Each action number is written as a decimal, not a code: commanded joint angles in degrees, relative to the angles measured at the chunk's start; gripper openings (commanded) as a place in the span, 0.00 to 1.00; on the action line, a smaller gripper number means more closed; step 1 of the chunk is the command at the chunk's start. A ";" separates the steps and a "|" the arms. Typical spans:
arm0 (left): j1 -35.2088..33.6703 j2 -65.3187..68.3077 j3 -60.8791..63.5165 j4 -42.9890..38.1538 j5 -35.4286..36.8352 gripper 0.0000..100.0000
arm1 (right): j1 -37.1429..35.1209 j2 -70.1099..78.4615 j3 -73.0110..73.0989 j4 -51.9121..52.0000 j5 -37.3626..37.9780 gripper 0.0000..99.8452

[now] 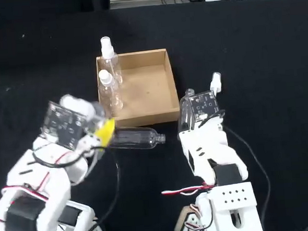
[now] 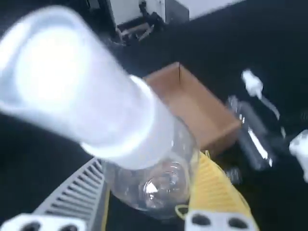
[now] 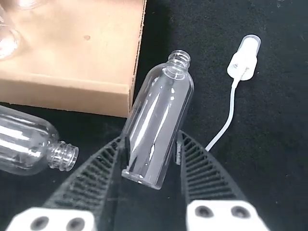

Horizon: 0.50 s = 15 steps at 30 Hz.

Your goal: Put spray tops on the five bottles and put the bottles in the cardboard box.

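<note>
left tool (image 2: 149, 190): mine; one grey ribbed finger and one yellow ribbed finger, clenched on the capped clear plastic bottle (image 2: 144, 149).
capped clear plastic bottle: smooth, glossy round body with a wide white cylindrical cap; held off the counter near the box's near left corner.
right tool (image 3: 151, 144): mine; two black ribbed fingers grasping the uncapped clear plastic bottle (image 3: 159, 120) at its base.
uncapped clear plastic bottle: bare threaded neck, glossy cylindrical wall; just beside the box's near right corner.
loose white spray top (image 3: 244, 57): small white head with a thin curved tube; lying on the counter near that bare neck, not touching it.
lying clear bottle (image 1: 137, 137): on its side, open threaded neck; just in front of the box, between my two tools.
brown cardboard box (image 1: 143, 117): square, shallow, matte, open-topped.
far capped bottle (image 1: 108, 58): clear, white spray top, upright in the box by its left wall.
near capped bottle (image 1: 109, 92): same make, upright just beside it.
black cloth counter (image 1: 265, 46): matte, soft weave.
</note>
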 commanded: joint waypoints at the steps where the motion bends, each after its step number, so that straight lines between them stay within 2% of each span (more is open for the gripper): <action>1: 1.63 13.45 -15.69 -3.60 3.16 0.03 | 1.49 -1.54 -2.51 -1.49 0.00 0.13; 6: 7.34 28.92 -26.07 -10.20 3.78 0.03 | 1.41 -1.54 -2.42 -1.49 0.00 0.13; 13: 10.07 44.66 -26.68 -25.85 3.96 0.03 | 1.93 -1.54 -2.51 -1.41 0.18 0.13; 15: 9.98 48.18 -26.68 -28.48 3.96 0.03 | 4.84 -1.54 -4.18 -0.35 0.18 0.13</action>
